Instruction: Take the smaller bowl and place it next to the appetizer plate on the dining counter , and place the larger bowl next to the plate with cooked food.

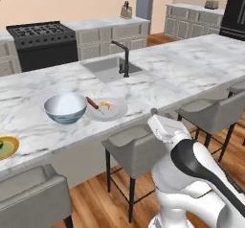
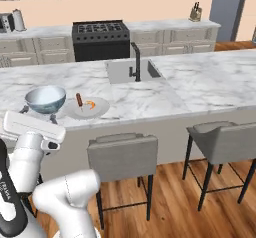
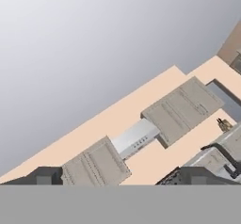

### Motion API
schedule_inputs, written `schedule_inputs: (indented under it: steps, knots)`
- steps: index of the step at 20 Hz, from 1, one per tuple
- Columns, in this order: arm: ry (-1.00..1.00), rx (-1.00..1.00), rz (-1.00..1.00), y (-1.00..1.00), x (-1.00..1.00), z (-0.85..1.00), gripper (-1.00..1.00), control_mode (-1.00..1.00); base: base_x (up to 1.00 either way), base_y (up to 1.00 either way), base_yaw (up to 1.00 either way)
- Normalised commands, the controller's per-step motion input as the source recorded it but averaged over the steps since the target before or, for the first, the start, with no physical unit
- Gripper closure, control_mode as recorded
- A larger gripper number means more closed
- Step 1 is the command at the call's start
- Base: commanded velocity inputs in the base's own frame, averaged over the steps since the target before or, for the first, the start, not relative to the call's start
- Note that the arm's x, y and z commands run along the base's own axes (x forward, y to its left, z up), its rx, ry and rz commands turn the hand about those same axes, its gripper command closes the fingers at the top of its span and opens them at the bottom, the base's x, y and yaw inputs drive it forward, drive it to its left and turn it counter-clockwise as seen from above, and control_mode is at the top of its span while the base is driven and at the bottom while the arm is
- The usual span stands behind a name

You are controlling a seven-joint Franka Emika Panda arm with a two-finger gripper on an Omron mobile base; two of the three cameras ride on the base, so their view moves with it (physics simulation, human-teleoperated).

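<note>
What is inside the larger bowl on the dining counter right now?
The larger bowl shows a pale, bare inside wherever visible in both base views. Its near wall hides the part of the bottom closest to the cameras.

Marble counter (image 1: 191,64) w/ bowl (image 1: 65,108), plates (image 1: 106,109)

The appetizer plate (image 1: 5,147) is cut by the left base view's left edge, so I see just part of it. The food on the white plate (image 2: 86,107) is too small to identify.
</note>
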Motion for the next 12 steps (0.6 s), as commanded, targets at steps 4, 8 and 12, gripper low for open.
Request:
schedule_inputs:
  steps: [4, 8, 12]
  knots:
    - [0.0, 0.0, 0.0, 0.0, 0.0, 0.0, -1.0, 1.0, -0.21, -0.77, -0.49]
    - [0.0, 0.0, 0.0, 0.0, 0.0, 0.0, -1.0, 1.0, 0.27, -1.0, -0.39]
    - [0.0, 0.0, 0.0, 0.0, 0.0, 0.0, -1.0, 1.0, 0.79, -1.0, -0.22]
